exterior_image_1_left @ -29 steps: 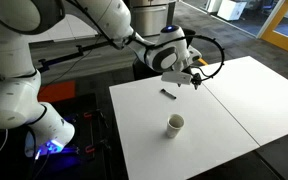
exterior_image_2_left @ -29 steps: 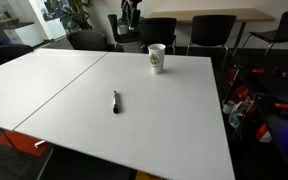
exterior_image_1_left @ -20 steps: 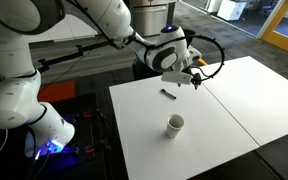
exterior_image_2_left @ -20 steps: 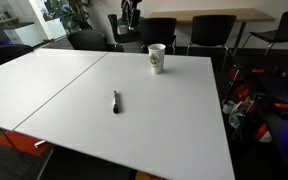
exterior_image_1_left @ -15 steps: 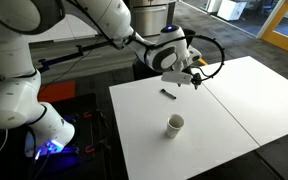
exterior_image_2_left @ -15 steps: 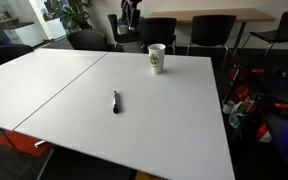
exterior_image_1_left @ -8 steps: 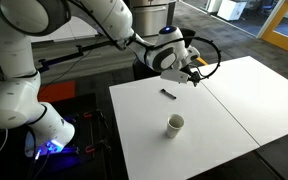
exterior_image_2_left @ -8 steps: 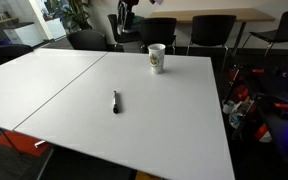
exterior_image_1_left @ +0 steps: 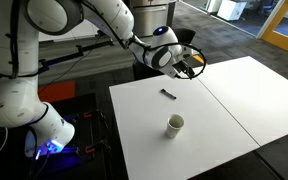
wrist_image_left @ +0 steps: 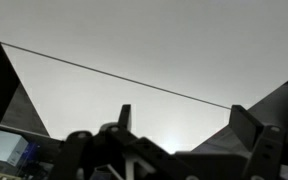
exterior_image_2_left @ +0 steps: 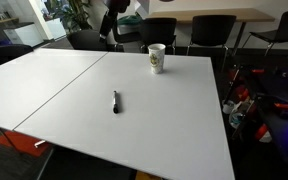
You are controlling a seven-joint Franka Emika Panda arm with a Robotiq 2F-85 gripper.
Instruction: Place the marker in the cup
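**A:** Where was the marker [exterior_image_1_left: 168,95] located relative to the gripper [exterior_image_1_left: 191,67]?

**B:** In an exterior view it lay flat on the white table [exterior_image_1_left: 229,115], at about 7 o'clock from the gripper, near but clearly apart. The gripper hung above the table's far edge. Nothing touched the marker.

**A:** Long axis?

**B:** It ran roughly on the 10-to-4 o'clock line there, and close to 12-to-6 in an exterior view [exterior_image_2_left: 115,102]. My judgement was that the wrist would need aligning across that axis before descent.

**A:** Gripper condition?

**B:** Released. In the wrist view the two dark fingers [wrist_image_left: 124,118] stood spread, with only bare tabletop and a thin seam [wrist_image_left: 114,74] between them. The marker was not in that view.

**A:** And the cup [exterior_image_1_left: 175,124]?

**B:** It stood upright at about 6 o'clock from the marker, well apart from it and farther from the gripper than the marker was.

**A:** Materials?

**B:** The marker was a short, thin, black stick that looked rigid and smooth. The cup was round and off-white with a darker interior, probably paper. The tabletop was matte, flat and uniform.
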